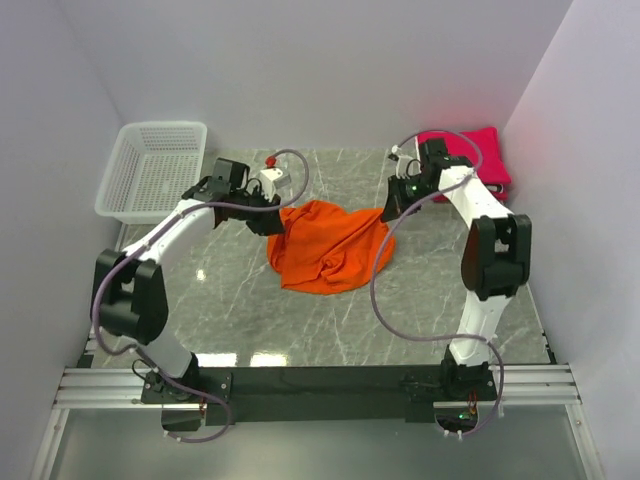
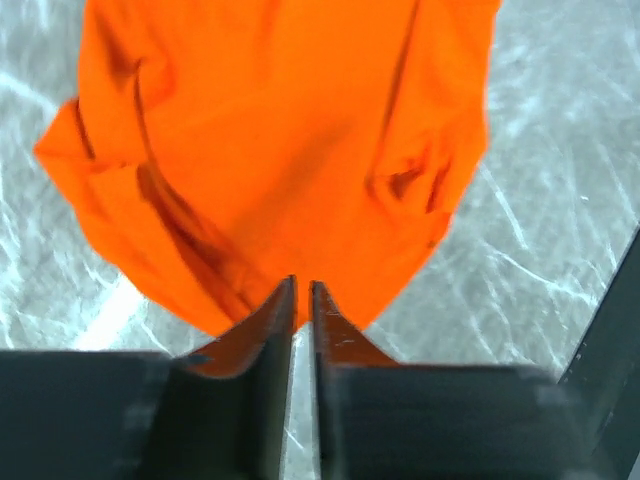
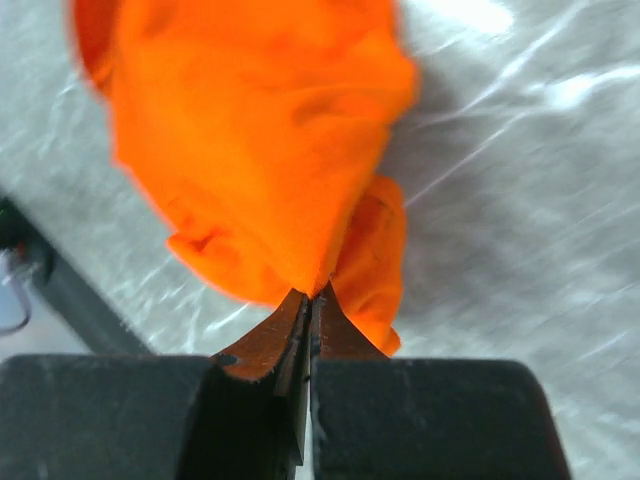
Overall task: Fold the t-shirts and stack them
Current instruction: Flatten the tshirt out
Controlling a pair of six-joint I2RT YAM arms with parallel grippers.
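Left end effector (image 2: pixel 303 292) is empty, jaws nearly closed, and right end effector (image 3: pixel 311 296) is pinching the orange t-shirt (image 1: pixel 335 248). It's lying bunched on the bench (image 1: pixel 300 325), left of the folded crimson t-shirts (image 1: pixel 482 150).

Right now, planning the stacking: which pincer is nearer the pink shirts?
Right. The right pincer pinches the orange shirt near the pink shirts; the left pincer is empty over its opposite edge, by the basket.

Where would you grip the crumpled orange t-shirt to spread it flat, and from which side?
Probably the far edge of the orange t-shirt, at its two outer corners, each gripper coming from its own side. The middle is bunched, while thin cloth sticks out at those ends, one of which the right gripper now pinches.
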